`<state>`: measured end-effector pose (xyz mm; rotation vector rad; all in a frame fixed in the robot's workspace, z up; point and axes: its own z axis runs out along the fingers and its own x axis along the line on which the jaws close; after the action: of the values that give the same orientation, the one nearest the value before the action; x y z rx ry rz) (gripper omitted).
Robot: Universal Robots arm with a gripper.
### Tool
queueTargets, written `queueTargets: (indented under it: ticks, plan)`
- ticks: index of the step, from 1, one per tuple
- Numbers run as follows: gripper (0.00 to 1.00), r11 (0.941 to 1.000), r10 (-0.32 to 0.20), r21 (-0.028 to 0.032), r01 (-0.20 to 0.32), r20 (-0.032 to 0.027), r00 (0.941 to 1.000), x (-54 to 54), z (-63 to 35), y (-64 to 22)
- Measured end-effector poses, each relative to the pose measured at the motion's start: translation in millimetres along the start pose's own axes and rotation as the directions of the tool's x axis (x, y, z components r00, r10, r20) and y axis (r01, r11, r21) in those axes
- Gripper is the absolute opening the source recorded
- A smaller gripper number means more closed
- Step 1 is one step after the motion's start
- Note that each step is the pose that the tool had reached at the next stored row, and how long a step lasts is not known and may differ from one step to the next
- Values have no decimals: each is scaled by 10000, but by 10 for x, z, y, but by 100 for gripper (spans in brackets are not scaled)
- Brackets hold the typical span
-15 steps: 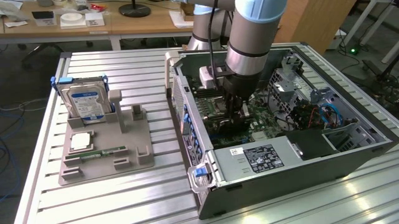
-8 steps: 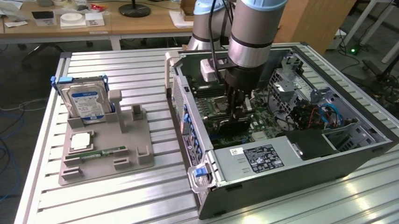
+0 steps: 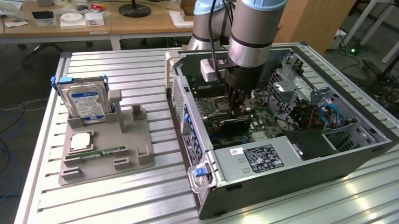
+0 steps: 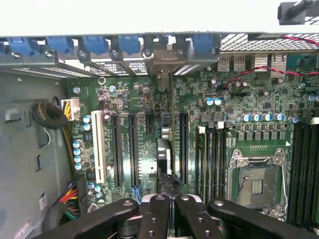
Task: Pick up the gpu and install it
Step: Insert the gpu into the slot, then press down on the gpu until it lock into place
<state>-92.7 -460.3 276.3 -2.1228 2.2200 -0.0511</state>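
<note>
The gpu (image 3: 229, 125) is a dark flat card standing on edge on the green motherboard (image 3: 265, 122) inside the open computer case (image 3: 187, 140). In the wrist view the gpu (image 4: 166, 152) is seen edge-on, running from the case's rear bracket openings toward my fingers. My gripper (image 3: 238, 110) reaches straight down into the case, right above the card's top edge. Its black fingers (image 4: 155, 216) are pressed together, shut, with the card's edge just beyond their tips. Nothing shows clamped between them; I cannot tell if they touch the card.
A silver hard drive (image 3: 86, 103) with a blue-white label stands in a grey fixture (image 3: 134, 140) at the exterior view's left, beside a green memory stick (image 3: 103, 151). The power supply (image 3: 262, 158), drive cage (image 3: 293, 86), CPU socket (image 4: 256, 184) and cable bundle (image 4: 50, 115) crowd the case.
</note>
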Motion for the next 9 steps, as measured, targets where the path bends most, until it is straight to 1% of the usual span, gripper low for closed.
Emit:
queueTargets:
  ticks: [9]
  plan:
    - [10, 10000, 1, 1, -1, 0, 10000, 0, 0, 0]
